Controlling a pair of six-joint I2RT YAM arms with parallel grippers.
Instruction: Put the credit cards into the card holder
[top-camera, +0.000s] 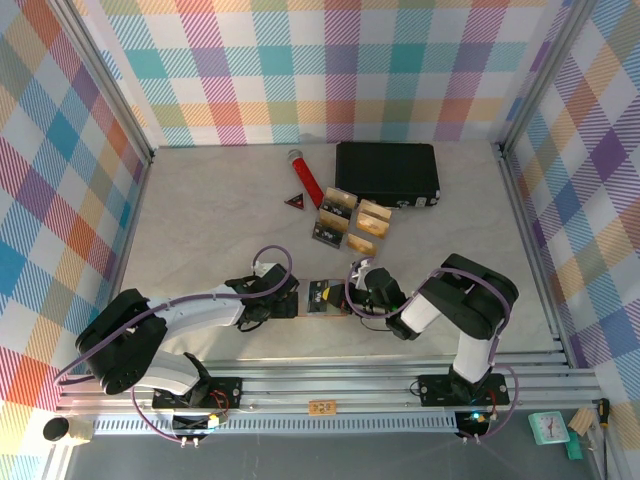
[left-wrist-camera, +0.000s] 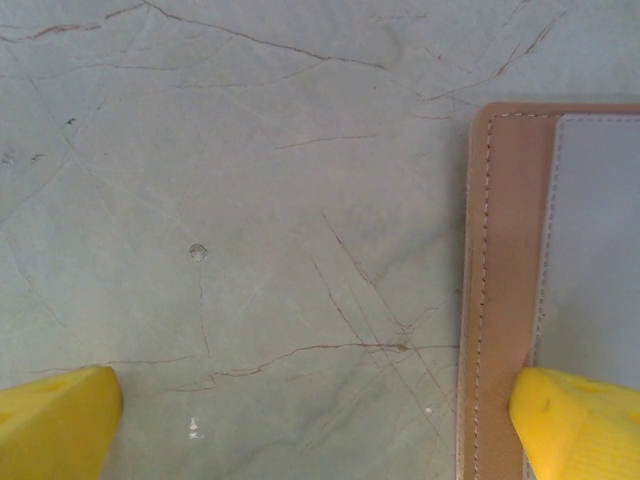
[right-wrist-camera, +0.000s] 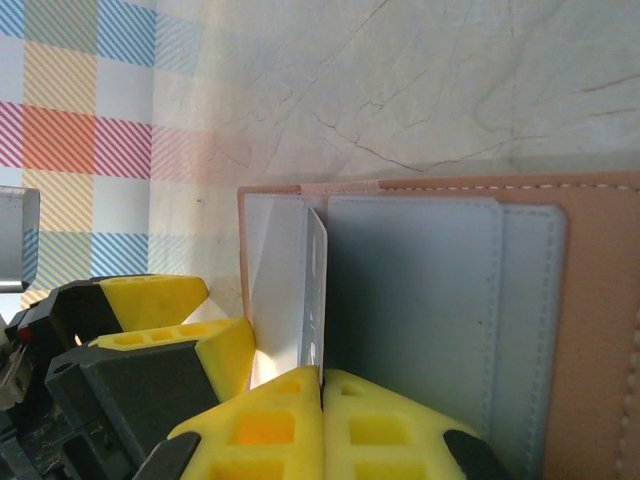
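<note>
The reddish-brown card holder (top-camera: 326, 298) lies open near the table's front edge, between my two grippers. My left gripper (left-wrist-camera: 315, 430) is open. Its right fingertip (left-wrist-camera: 575, 420) rests on the holder's (left-wrist-camera: 498, 280) stitched edge and its other fingertip is over bare table. My right gripper (right-wrist-camera: 322, 400) is shut on one credit card (right-wrist-camera: 314, 295), held edge-on. The card's far end stands over the grey inner pocket (right-wrist-camera: 420, 310) of the holder (right-wrist-camera: 595, 330). More gold-tan credit cards (top-camera: 338, 205) stand in the clear compartment tray (top-camera: 352, 222) further back.
A big black case (top-camera: 388, 172) lies at the back right. A red triangle (top-camera: 295, 201) and a red marker (top-camera: 305, 176) lie left of the tray. In the right wrist view the left gripper's yellow fingers (right-wrist-camera: 160, 300) are close beside the held card.
</note>
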